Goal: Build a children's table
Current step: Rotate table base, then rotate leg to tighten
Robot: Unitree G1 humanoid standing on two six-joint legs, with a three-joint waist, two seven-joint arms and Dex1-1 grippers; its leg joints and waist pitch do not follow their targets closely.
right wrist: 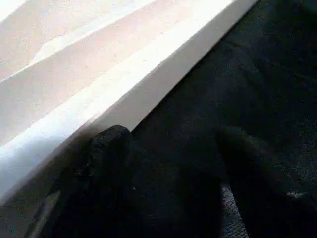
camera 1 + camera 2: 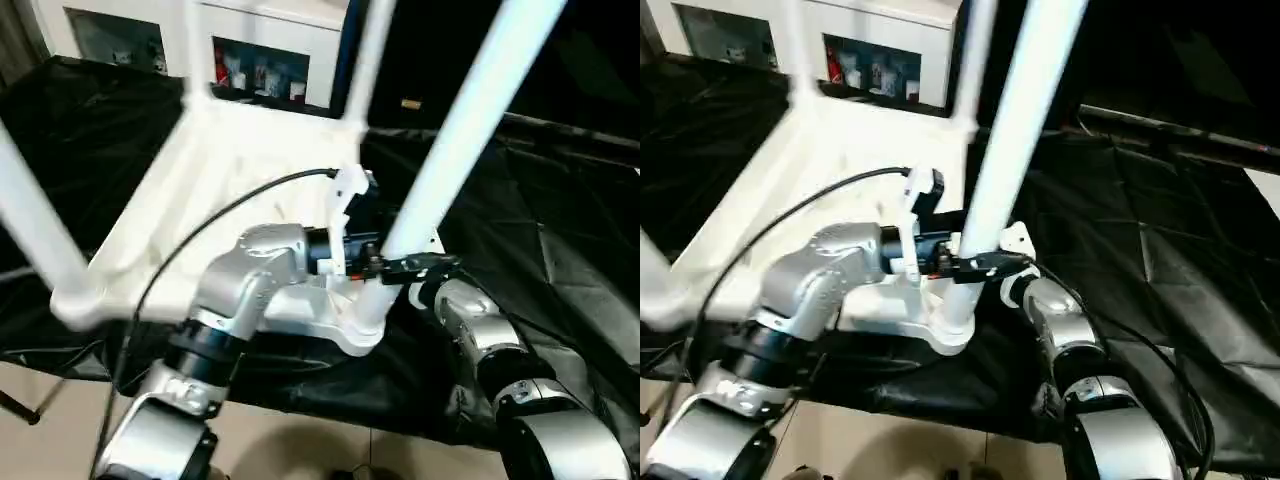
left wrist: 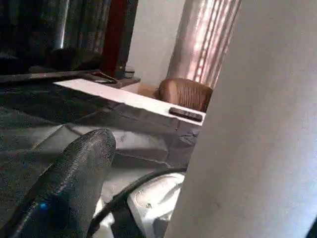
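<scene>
The children's table lies upside down on the black-draped work table, its white ribbed underside (image 2: 200,190) facing up. Several white legs stand in its corner sockets. The near right leg (image 2: 455,130) rises tilted from the near corner socket (image 2: 362,332). My left gripper (image 2: 970,262) reaches across to that leg and stands open around its lower part. One black finger (image 3: 74,183) sits a little apart from the leg (image 3: 257,129). My right gripper (image 1: 173,144) is low beside the top's white edge (image 1: 114,94), fingers apart over the black cloth.
Black cloth (image 2: 560,230) covers the work table to the right and behind. A white cabinet (image 2: 260,50) with glass fronts stands at the back. A black cable (image 2: 230,205) loops from my left wrist over the table top. Pale floor (image 2: 300,440) lies below the near edge.
</scene>
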